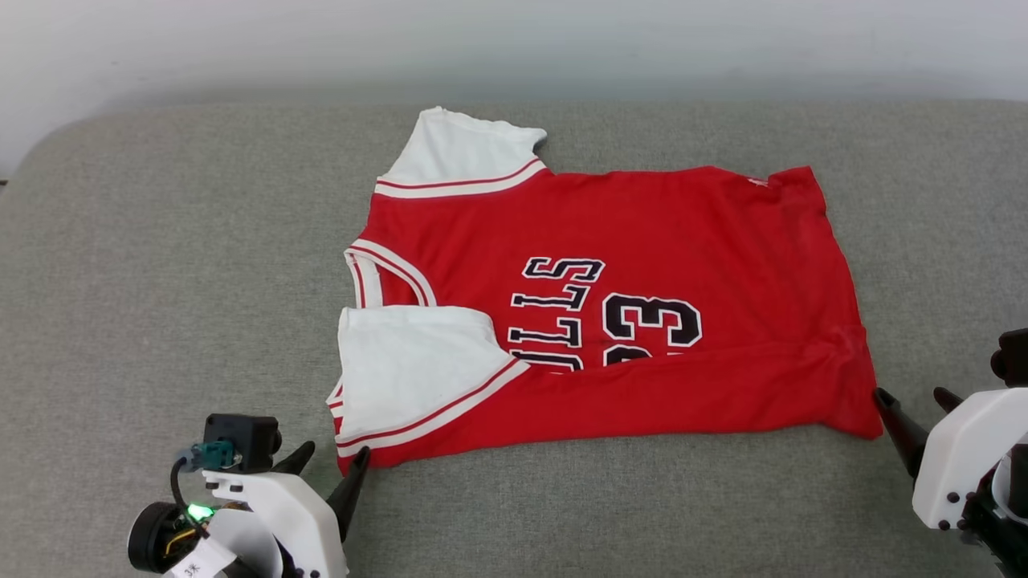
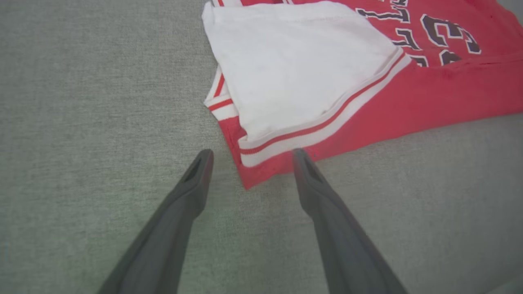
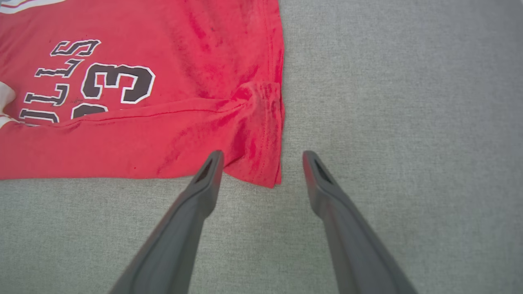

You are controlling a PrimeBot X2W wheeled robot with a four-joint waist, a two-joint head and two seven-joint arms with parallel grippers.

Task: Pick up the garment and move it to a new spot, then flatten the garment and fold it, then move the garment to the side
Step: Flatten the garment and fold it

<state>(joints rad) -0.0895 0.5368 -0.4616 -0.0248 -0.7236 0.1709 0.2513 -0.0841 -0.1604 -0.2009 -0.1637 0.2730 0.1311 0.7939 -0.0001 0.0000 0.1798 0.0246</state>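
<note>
the grey fabric surface [image 1: 161,305] runs across the whole head view. the garment [image 1: 642,233] lies flat on it at the centre of the frame, collar toward the left, hem toward the right, its lower long edge turned over so the lettering is half covered. it looks light, soft and limp, likely to sag and crease if lifted by one point, so a pinch at both ends of that folded edge seems best. the left gripper [image 1: 337,451], lower left, has its fingers spread and empty, just beside the shoulder corner [image 1: 393,449] under the white sleeve [image 1: 401,361]. the right gripper [image 1: 908,393], lower right, is likewise spread wide, holding nothing, at the hem corner [image 1: 863,421].
</note>
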